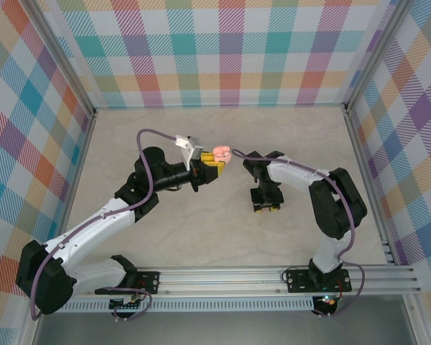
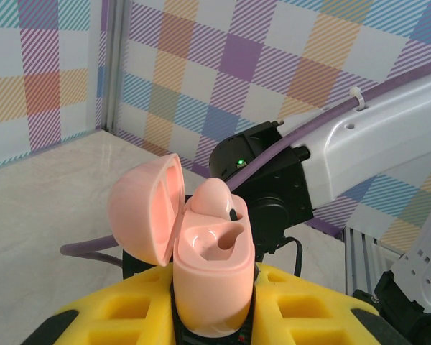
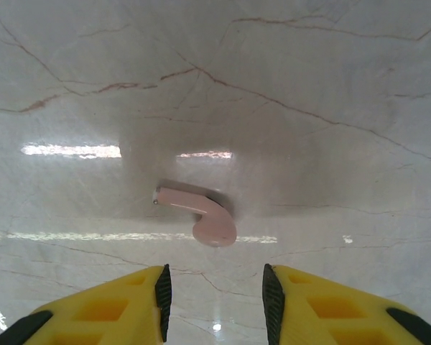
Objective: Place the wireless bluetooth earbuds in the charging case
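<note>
clamping the lid-up case (image 2: 212, 280) is the left pincer (image 1: 212, 167); one bud (image 2: 212, 195) looks seated; right pincer (image 3: 214, 287), spread, hovers over the loose bud (image 3: 205, 215), not yet picked.

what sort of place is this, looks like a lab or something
Most likely a robot test cell in a lab, not a home. A marble-look table is boxed in by plaid panel walls, and the left arm and right arm are bolted to a rail at its near edge.
</note>
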